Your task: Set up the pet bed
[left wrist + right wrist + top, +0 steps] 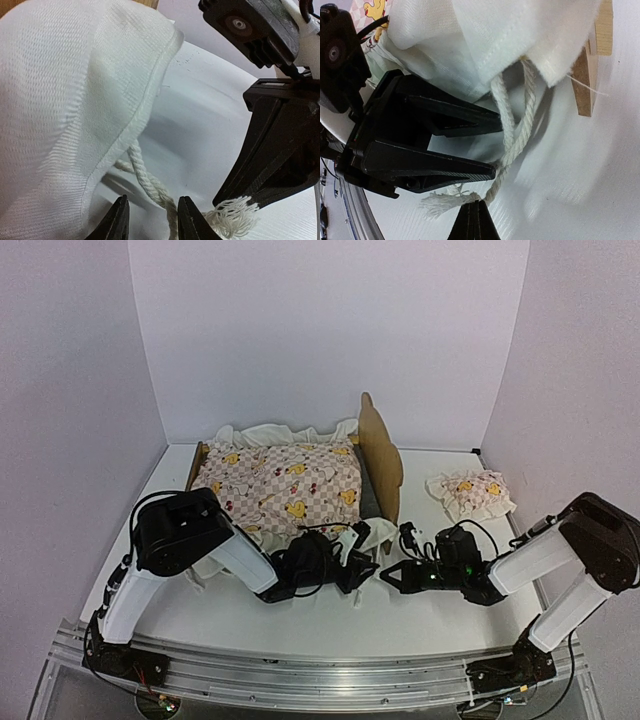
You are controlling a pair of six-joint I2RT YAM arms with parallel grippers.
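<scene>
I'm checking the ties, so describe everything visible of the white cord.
The cord is white twisted rope, doubled where it leaves the hem of the cream fabric, and frayed at its end. It runs slack between the fingertips of the open left claw. The shut right claw seems to pinch it near the fray.

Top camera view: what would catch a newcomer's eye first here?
The pink checked duck quilt spread over the pet bed in the centre, with its matching pillow lying apart to the right. At the bed's near corner both hands meet: the right hand is shut on the frayed end of a white cord, the left hand open around it.
</scene>
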